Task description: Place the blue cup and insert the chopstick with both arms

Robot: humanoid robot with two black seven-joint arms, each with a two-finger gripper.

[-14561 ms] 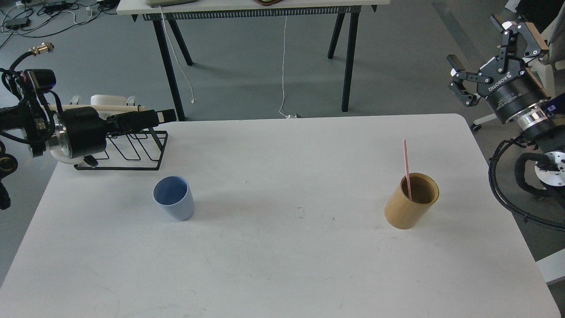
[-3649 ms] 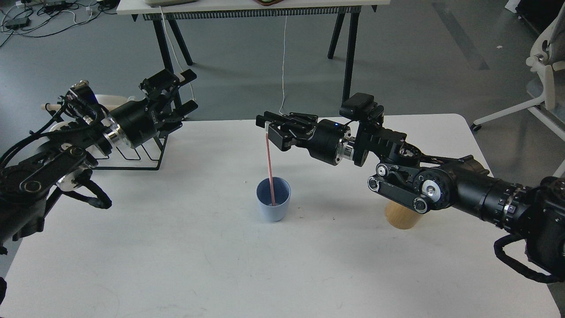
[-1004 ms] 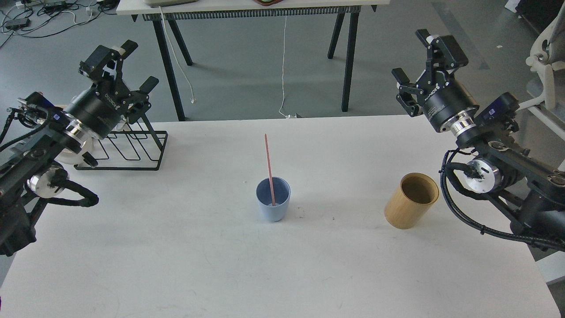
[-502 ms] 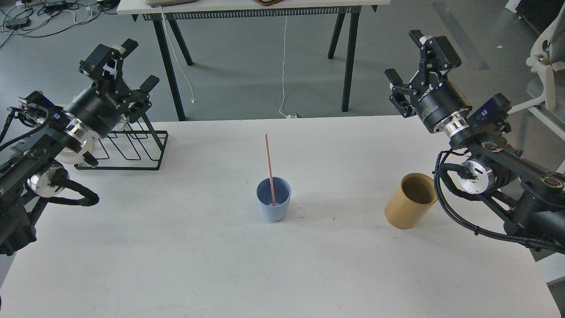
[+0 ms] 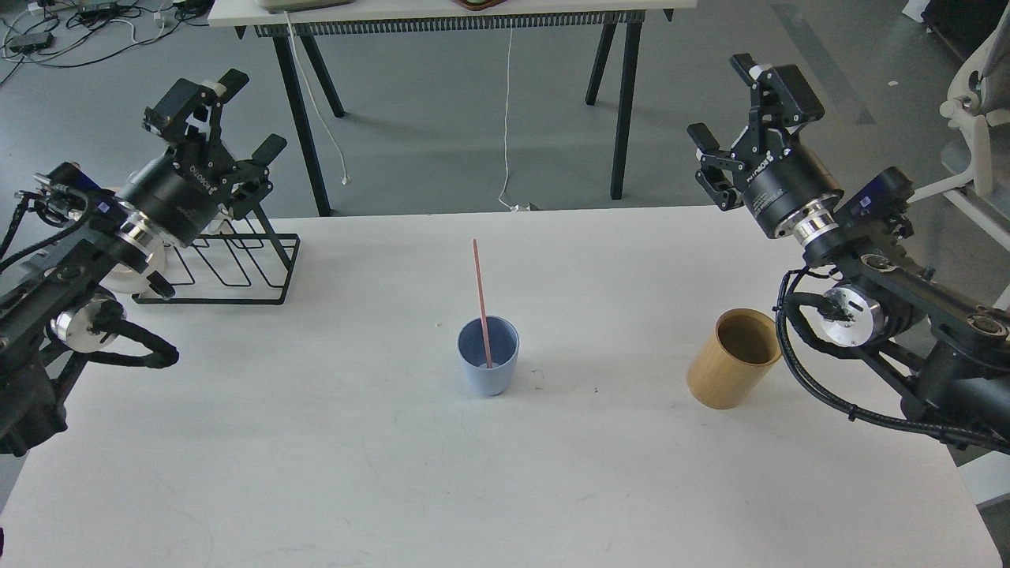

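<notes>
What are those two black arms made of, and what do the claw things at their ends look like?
Both arms are matte black, built from thick rounded segments with silver discs at the joints and black ribbed cables looping alongside. Each ends in a black two-fingered tool, the left tool and the right tool, with linked metal fingers, white ROBOTIQ lettering on a cylindrical body and a shiny silver wrist ring.

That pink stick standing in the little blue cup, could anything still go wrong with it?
Possibly. The pink stick rises well above the blue cup and leans on its rim, so a knock might tip the light cup over. Both claws, left and right, are open and raised off to the sides, so an arm sweeping back across the white table looks like the main danger.
</notes>
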